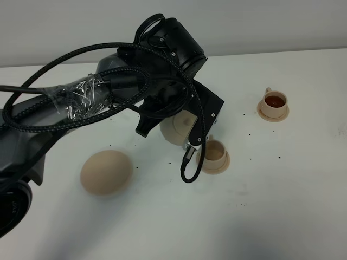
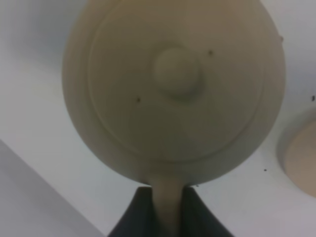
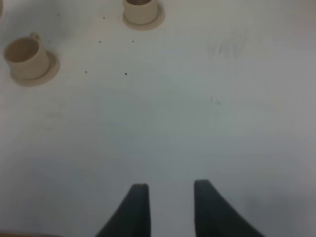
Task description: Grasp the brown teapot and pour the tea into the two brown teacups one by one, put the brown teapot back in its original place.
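Observation:
My left gripper (image 1: 187, 116) is shut on the loop handle of the brown teapot (image 1: 174, 129), holding it off the table just left of the near teacup (image 1: 215, 153). In the left wrist view the teapot's lid (image 2: 176, 71) fills the frame and the handle runs between the dark fingers (image 2: 133, 217). The arm hides the spout. The far teacup (image 1: 274, 103) on its saucer holds dark tea. The wide round saucer (image 1: 107, 172) lies bare at the left. My right gripper (image 3: 168, 197) is open over bare table, with the two teacups (image 3: 24, 57) (image 3: 142, 11) beyond it.
The left arm and its looping black cables (image 1: 108, 92) hang over the table's left half. Small dark specks dot the white table (image 1: 282, 206) around the cups. The edge of a tan saucer (image 2: 301, 163) shows beside the teapot in the left wrist view.

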Robot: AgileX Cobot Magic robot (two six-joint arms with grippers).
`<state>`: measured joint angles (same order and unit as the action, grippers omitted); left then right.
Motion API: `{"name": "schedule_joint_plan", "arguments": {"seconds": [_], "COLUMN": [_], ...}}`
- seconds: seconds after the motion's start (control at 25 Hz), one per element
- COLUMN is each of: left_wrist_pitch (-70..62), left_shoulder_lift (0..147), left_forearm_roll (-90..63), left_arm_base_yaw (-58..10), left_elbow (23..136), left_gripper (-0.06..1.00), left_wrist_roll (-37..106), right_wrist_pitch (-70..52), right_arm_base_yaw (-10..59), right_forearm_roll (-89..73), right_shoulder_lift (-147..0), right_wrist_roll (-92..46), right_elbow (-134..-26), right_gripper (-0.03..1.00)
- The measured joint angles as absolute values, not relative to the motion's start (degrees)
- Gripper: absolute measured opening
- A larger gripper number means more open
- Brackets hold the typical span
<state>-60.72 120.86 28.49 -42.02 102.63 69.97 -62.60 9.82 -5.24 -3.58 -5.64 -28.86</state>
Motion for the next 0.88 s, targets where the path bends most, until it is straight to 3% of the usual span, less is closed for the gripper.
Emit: {"name": "schedule_joint_plan", "arguments": {"seconds": [0.88], "left_wrist_pitch": [-61.07], "left_shoulder_lift": [122.18], "left_forearm_roll": [31.47], "left_arm_base_yaw": [-42.44], "left_elbow": [102.63], "left_gripper": [0.12], "left_wrist_roll": [70.0], "right_wrist_pitch": [-62.6], "right_arm_base_yaw": [9.82], "right_forearm_roll": [-5.24], "right_shoulder_lift": [-3.58], "right_wrist_roll": [-5.64], "right_elbow": [-28.86], "right_gripper": [0.24]}}
